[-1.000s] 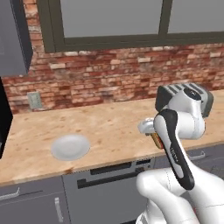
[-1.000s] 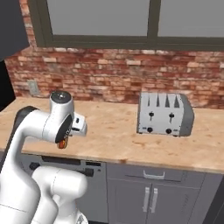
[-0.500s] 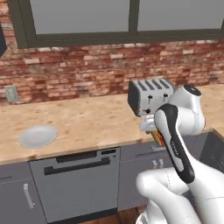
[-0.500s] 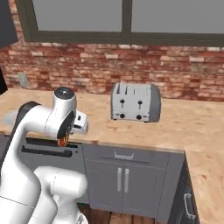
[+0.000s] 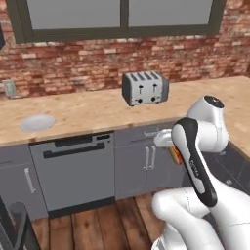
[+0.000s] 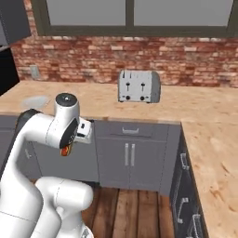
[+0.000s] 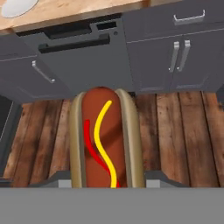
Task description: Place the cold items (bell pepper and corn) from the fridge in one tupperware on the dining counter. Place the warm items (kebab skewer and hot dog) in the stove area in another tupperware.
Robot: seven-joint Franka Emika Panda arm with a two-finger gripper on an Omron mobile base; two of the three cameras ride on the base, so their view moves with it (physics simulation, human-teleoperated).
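Reddish-brown sausage in a tan bun, striped with yellow and red sauce: the hot dog sits lengthwise in the hand, whose jaws are partly closed against the bun's two long sides. It is gripping the hot dog and touching nothing else. The arm is folded close to the robot's body with the load well above the wooden floor, which looks like a carrying pose while the base drives, probably toward a tupperware tray. Ahead are grey cabinets, a dishwasher and a beige tabletop holding a steel toaster and a pale plate.
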